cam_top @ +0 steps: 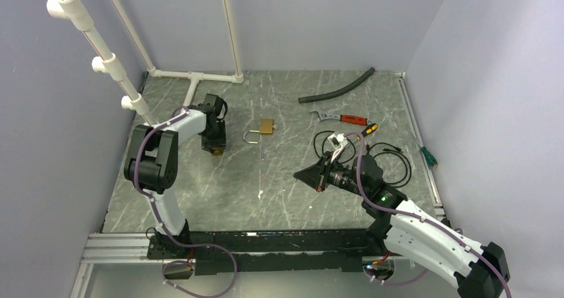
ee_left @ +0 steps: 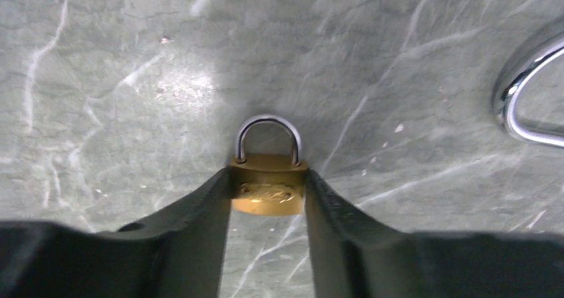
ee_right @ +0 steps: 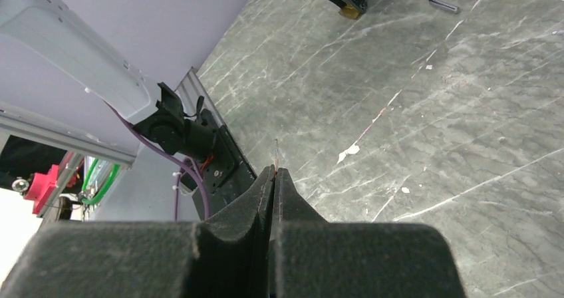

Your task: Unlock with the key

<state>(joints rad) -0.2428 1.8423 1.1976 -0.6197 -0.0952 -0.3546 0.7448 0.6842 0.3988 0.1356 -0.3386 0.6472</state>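
My left gripper (cam_top: 215, 148) points down at the table and is shut on a small brass padlock (ee_left: 268, 188). The padlock's silver shackle (ee_left: 268, 133) is closed and sticks out past the fingertips. My right gripper (cam_top: 297, 175) hovers over the table's middle right, pointing left. In the right wrist view its jaws (ee_right: 273, 172) are pressed shut on a thin metal sliver (ee_right: 276, 155), which looks like the key seen edge-on; its ring is hidden. The left gripper and small padlock also show in the right wrist view (ee_right: 348, 10).
A larger brass padlock (cam_top: 266, 126) with an open shackle (cam_top: 251, 137) lies just right of the left gripper. A black hose (cam_top: 336, 88), a red-handled wrench (cam_top: 340, 118), black cables (cam_top: 392, 158) and a green screwdriver (cam_top: 427, 155) lie at the right. White pipes (cam_top: 193, 77) stand at the back left.
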